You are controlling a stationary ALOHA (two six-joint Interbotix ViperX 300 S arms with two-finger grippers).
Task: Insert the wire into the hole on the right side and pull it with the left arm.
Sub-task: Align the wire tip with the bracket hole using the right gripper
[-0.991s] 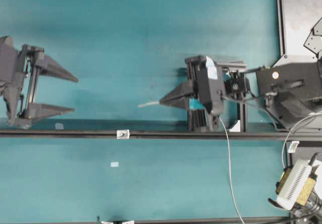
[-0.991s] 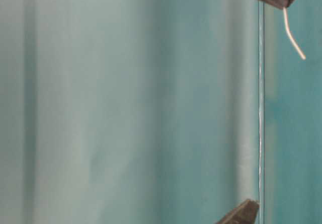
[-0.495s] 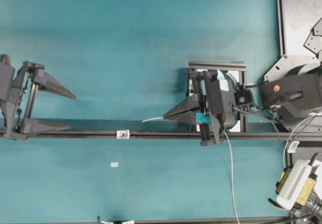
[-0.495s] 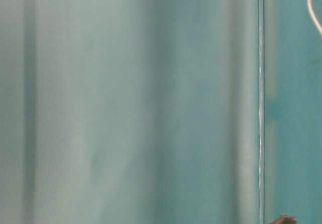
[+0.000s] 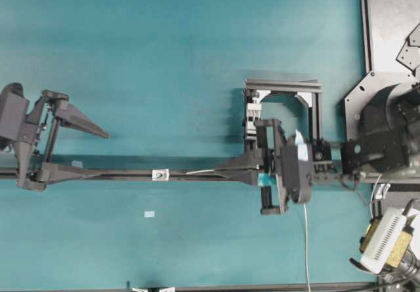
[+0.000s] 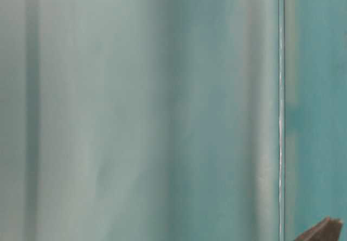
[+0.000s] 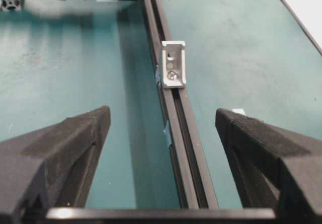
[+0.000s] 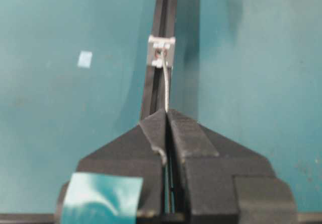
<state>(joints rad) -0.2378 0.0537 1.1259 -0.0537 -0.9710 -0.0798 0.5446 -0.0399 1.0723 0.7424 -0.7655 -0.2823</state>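
Note:
My right gripper (image 5: 221, 171) lies along the black rail (image 5: 118, 174), shut on the thin silvery wire (image 5: 202, 171). The wire sticks out left toward the small silvery block (image 5: 160, 174) with the hole; overhead, a gap shows between its tip and the block. In the right wrist view the wire (image 8: 165, 85) runs from the gripper (image 8: 166, 111) to the block's (image 8: 161, 51) hole. My left gripper (image 5: 111, 154) is open at the left, one finger on each side of the rail. The left wrist view has the gripper (image 7: 162, 113) open and the block (image 7: 172, 70) ahead on the rail.
A black frame stand (image 5: 282, 88) rises behind the right gripper. A white cable (image 5: 306, 239) trails to the front edge. A small pale tape piece (image 5: 149, 214) lies on the teal table. A grey plate (image 5: 394, 16) and a white device (image 5: 384, 239) sit at the right.
The right gripper has carried the wire toward the front, from behind the rail to lie along it and point at the block. The left gripper has shifted toward the front over the rail.

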